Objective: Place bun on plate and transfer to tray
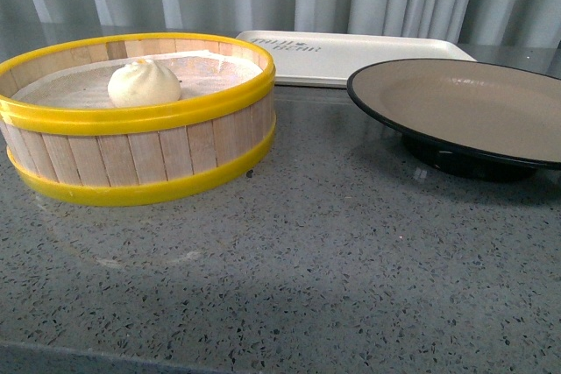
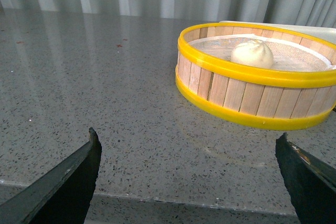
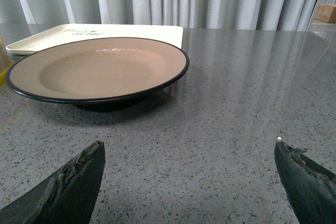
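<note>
One bun (image 2: 252,53) in basket (image 2: 236,93), beyond left pincer (image 2: 188,132) (spread wide)

Left claw (image 2: 188,135) spread wide, right claw (image 3: 189,144) spread wide, both empty

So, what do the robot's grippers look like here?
Only the fingertips show. The left gripper has two smooth, matte black fingers that taper to points. The right gripper has the same dark wedge shape, but its fingers look scuffed and rough at the edges. No cables or markings show; the arms are out of view.
</note>
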